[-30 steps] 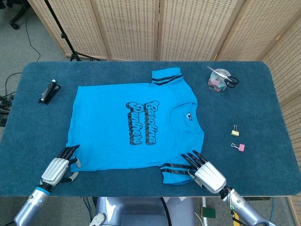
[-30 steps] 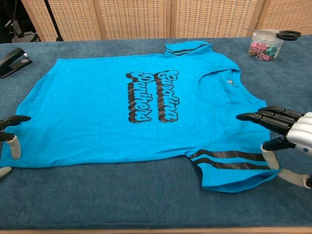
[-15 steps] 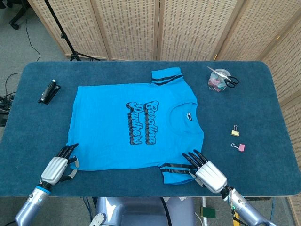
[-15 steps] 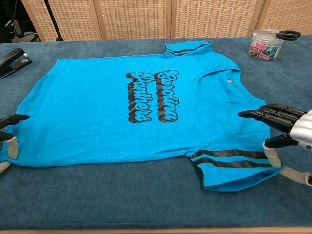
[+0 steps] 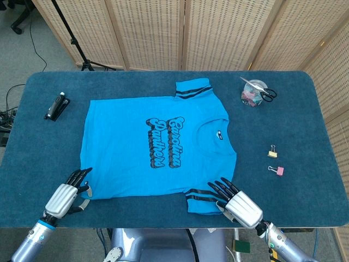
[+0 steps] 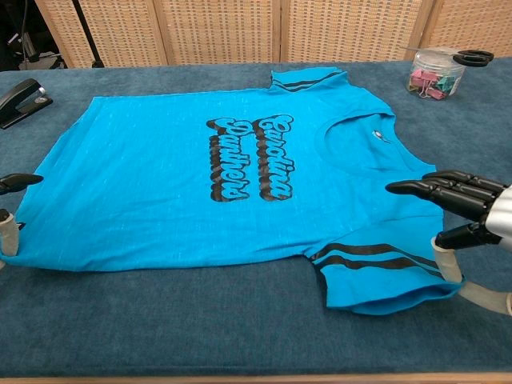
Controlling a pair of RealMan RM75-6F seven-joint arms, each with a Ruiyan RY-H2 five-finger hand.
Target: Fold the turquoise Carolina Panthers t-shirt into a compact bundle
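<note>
Turquoise t-shirt (image 5: pixel 155 147) lies flat on the table (image 5: pixel 305 120); left hand (image 5: pixel 68 192) pinches the hem corner, right hand (image 5: pixel 235 201) grips the near sleeve's edge.

The left hand (image 6: pixel 8 210) is mostly cut off at the left edge of the chest view. The right hand (image 6: pixel 472 216) runs off the right edge. The stapler (image 6: pixel 22 99) is cut at the upper left. The clips in the jar (image 5: pixel 252 94) can be told apart by colour.
</note>
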